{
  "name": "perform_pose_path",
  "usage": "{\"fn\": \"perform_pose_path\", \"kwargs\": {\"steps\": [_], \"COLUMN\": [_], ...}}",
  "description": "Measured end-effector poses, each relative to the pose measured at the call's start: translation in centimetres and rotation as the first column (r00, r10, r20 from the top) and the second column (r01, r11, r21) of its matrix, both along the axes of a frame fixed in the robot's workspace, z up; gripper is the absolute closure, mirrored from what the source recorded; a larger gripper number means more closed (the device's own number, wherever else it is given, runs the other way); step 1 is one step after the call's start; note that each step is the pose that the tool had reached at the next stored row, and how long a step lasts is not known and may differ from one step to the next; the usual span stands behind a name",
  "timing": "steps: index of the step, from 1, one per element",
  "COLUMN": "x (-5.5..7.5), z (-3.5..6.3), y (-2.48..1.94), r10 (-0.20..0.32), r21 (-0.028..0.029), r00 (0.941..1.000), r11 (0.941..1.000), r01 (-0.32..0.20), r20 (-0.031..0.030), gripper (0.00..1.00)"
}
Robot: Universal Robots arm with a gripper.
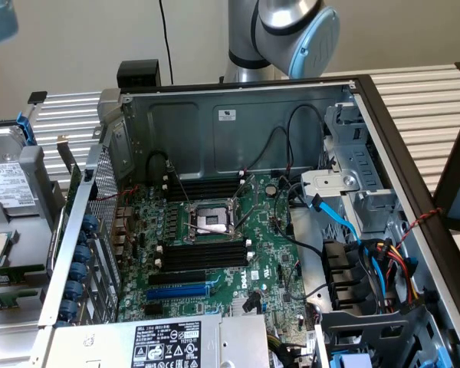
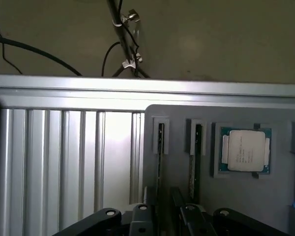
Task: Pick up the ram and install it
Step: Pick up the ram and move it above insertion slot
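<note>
**Ribbed surface (image 2: pixel 64 162), grey tray (image 2: pixel 179 172): ram (image 2: pixel 160 147) not yet lifted**

Ram stands on edge in a tray slot, close to the surface's edge rail. Its long axis runs straight out from the gap between the fingers (image 2: pixel 141 216), which are spread and apparently empty. They hide its near end. Second stick (image 2: pixel 197 147) and processor (image 2: pixel 246 150) sit alongside.

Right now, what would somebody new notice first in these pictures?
The big open computer case catches the eye first, its green motherboard lying inside with a silver socket at the middle. In the wrist view, a shiny processor chip sits in a gray tray beside two thin ram sticks standing on edge, with the end effector just by them.
</note>
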State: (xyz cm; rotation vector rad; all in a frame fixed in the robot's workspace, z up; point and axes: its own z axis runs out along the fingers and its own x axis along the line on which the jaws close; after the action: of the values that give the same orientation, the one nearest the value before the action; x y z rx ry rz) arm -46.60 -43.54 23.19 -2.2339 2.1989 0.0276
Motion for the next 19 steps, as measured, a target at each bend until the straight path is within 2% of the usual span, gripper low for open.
{"fn": "perform_pose_path", "kwargs": {"steps": [8, 19], "x": [0.1, 0.2], "z": [-1.21, -1.59], "y": [-0.04, -0.06], "r10": [-0.009, -0.014], "r21": [0.0001, 0.0000], "r00": [1.0000, 0.9999], "r11": [1.0000, 0.9999], "r01": [0.009, 0.014], "r20": [0.0006, 0.0007], "gripper": [0.73, 0.73]}}
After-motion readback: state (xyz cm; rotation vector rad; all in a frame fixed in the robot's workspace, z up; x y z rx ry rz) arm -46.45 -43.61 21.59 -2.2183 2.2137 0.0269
